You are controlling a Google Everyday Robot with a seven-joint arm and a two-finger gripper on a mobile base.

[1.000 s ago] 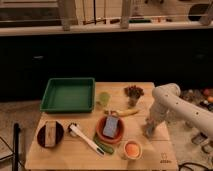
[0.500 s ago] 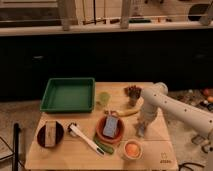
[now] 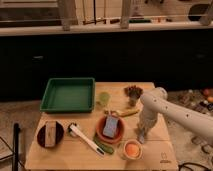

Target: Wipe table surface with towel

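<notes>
Matt wooden table (image 3: 60, 159), pincer (image 3: 142, 136) above

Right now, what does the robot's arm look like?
The arm is smooth, white and tube-shaped, with rounded joints and no loose cables showing. It narrows to a small grey gripper low over the table by the orange bowl.

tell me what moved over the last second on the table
The white arm crept slightly left over the table's right side, carrying the gripper a short way toward the orange bowl, low over the wood. The green tray, green cup, red bowl and dark plate stayed put.
</notes>
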